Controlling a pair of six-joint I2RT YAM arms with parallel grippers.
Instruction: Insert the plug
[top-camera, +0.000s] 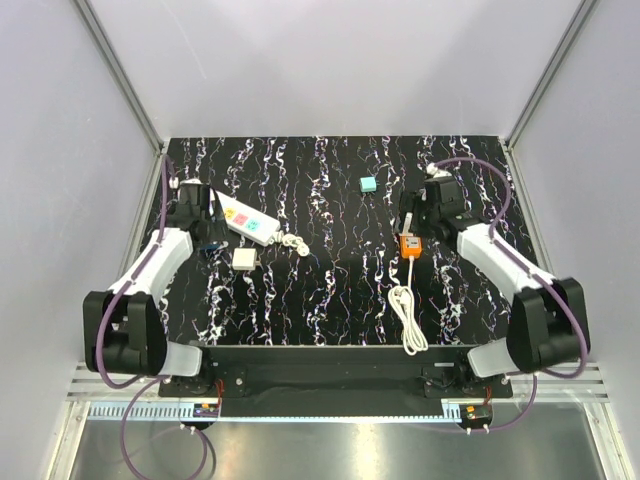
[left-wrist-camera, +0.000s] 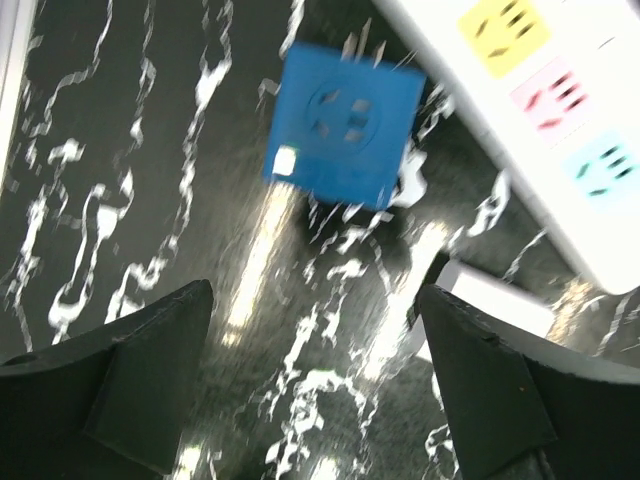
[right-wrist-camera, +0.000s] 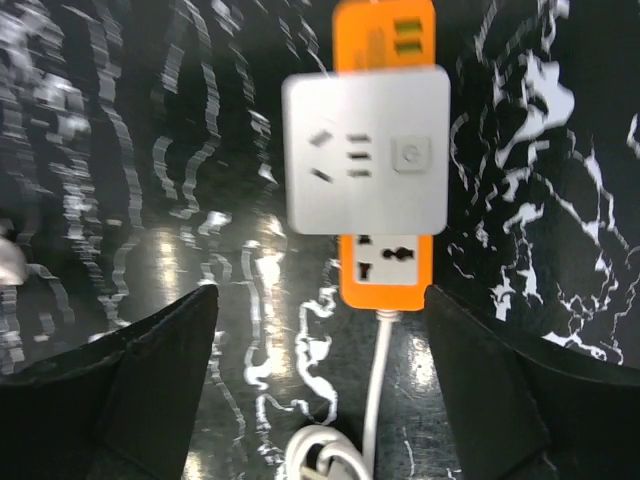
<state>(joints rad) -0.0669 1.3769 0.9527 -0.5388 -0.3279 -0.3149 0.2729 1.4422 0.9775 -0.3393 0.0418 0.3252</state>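
My right gripper (right-wrist-camera: 318, 297) stands wide, empty; the plug (right-wrist-camera: 365, 150) ahead, on the orange power strip (right-wrist-camera: 386, 270), seems light, rigid, slick: pinch opposite sides.

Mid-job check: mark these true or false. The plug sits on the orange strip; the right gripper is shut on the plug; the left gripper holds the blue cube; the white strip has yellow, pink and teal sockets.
1. The plug sits on the orange strip. True.
2. The right gripper is shut on the plug. False: its jaws are open and clear of the plug.
3. The left gripper holds the blue cube. False: it is open and the cube lies loose ahead of it.
4. The white strip has yellow, pink and teal sockets. True.
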